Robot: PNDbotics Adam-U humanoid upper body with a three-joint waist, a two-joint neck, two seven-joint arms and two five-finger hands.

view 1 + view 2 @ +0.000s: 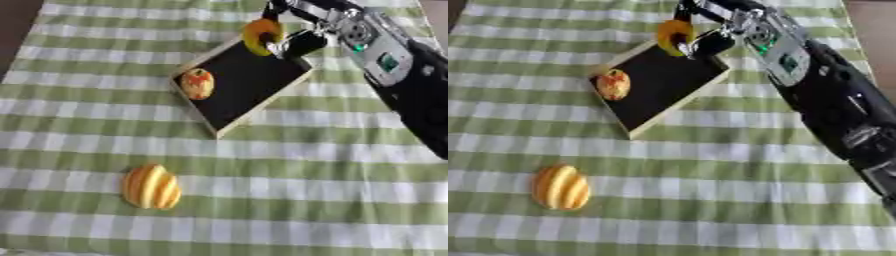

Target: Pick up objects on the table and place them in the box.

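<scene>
— One orange-yellow round fruit [261, 35] is pinched in my right hand [293, 42], over the box's [249, 82] far corner.
— Others?
— An orange-red fruit [198, 83] inside; a ribbed yellow-orange piece [151, 187] on the checked counter [306, 190].

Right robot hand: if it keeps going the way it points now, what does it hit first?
The right robot hand holds an orange round piece and points nearly level, left and away, over the box at its far corner. Straight on, it would likely pass over the box's rim and hit nothing close by; depth is unclear.
</scene>
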